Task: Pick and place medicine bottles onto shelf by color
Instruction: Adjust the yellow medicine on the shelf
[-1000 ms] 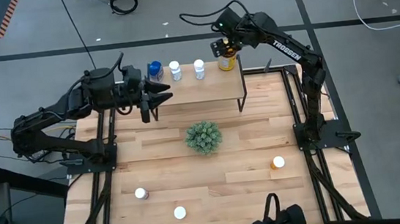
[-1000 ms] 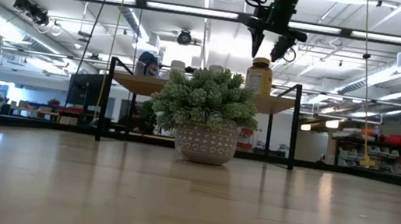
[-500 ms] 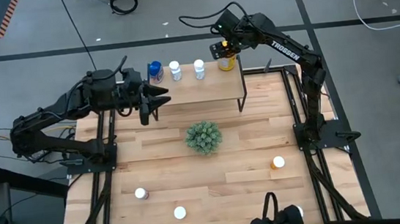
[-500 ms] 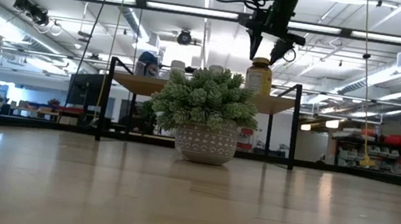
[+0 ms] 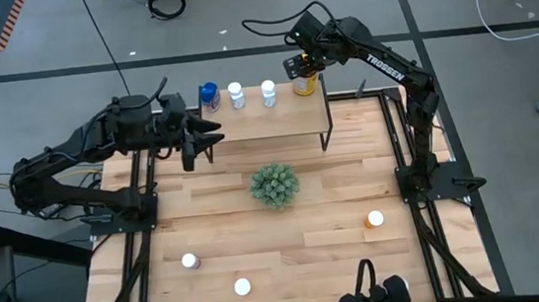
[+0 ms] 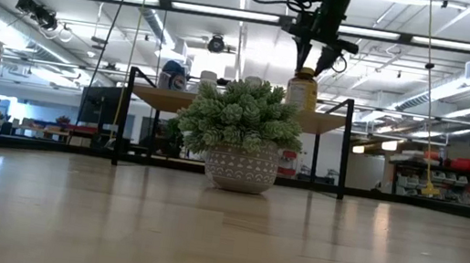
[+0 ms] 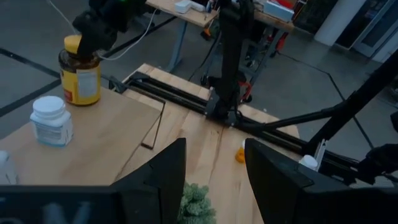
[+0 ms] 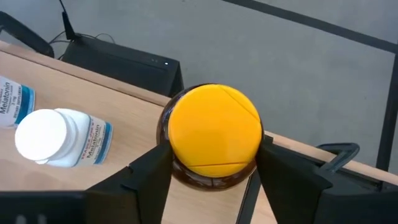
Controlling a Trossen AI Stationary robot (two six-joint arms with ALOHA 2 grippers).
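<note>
The right gripper (image 5: 303,65) straddles the yellow-capped amber bottle (image 8: 214,137), fingers spread and not clamping it. The bottle stands upright at the right end of the small light-wood shelf (image 5: 276,119). The left gripper (image 5: 211,136), fingers parted, hovers at the shelf's left end.

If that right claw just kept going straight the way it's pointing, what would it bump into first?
Most likely the amber bottle with the yellow cap. The right gripper points down at it, one finger on either side of the cap, and the bottle stands on the shelf. How close the fingers are is hard to judge.
</note>
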